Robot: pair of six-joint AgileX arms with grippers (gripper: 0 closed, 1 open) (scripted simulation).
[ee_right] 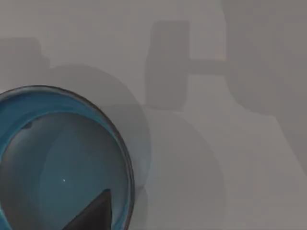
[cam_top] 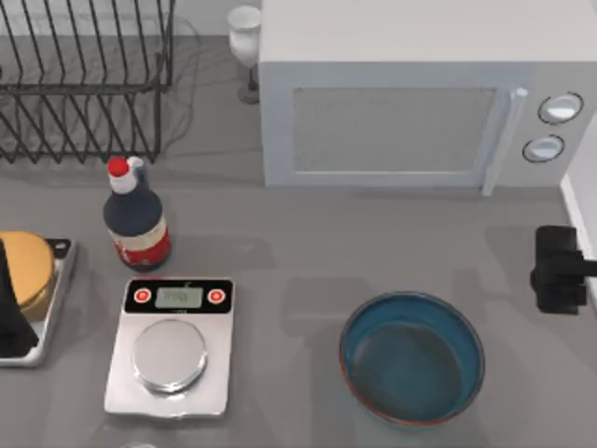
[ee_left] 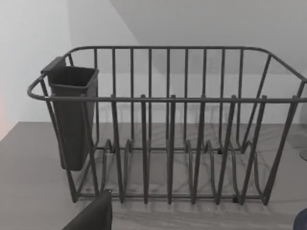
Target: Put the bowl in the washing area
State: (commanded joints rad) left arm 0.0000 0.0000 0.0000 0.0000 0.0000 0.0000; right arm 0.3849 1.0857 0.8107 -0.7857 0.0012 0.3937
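Teal bowl (cam_top: 412,357) upright on the grey surface (cam_top: 308,261), front right, just right of the scale (cam_top: 171,346).

Seen from above: right tool (cam_top: 560,271) at the right edge beside the white raised edge of the washing area (cam_top: 580,210), above and right of the bowl, apart from it; left arm (cam_top: 9,308) parked at the left edge by a yellow thing on a tray (cam_top: 42,308); bottle (cam_top: 136,217), rack (cam_top: 84,79), goblet (cam_top: 245,42) and microwave (cam_top: 410,93) behind. Right wrist view adds the bowl's glossy inside close up (ee_right: 57,163) with a dark fingertip (ee_right: 93,215) over it. Left wrist view faces the rack (ee_left: 168,124) and its cup. Open or clenched: cannot tell for either tool.
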